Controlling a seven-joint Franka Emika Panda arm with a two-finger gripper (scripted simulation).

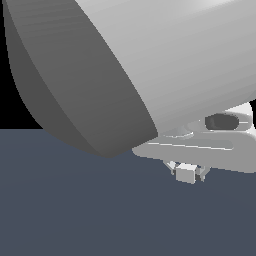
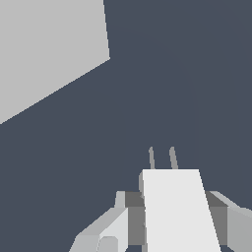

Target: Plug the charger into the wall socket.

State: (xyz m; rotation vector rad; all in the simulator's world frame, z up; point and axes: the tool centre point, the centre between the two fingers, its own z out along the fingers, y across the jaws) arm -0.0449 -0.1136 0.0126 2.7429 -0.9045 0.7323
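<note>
Clearly the pincer (image 2: 172, 221) has the charger (image 2: 177, 211) clamped between its fingers (image 2: 110, 229), one pressed against each side of the block. It is a small, plain off-white block with flat faces and sharp edges, and two thin grey prongs (image 2: 162, 158) stand side by side from its far face, pointing away from the pincer. In the exterior view the same block (image 1: 186, 173) hangs just under the hand, held clear of the dark blue-grey floor (image 1: 75, 210), with the bulky grey arm (image 1: 125, 60) filling the space above. Ahead of the prongs and off to one side, well apart from them, lies a large flat pale panel (image 2: 44, 49), probably the wall socket; its holes are not visible.
</note>
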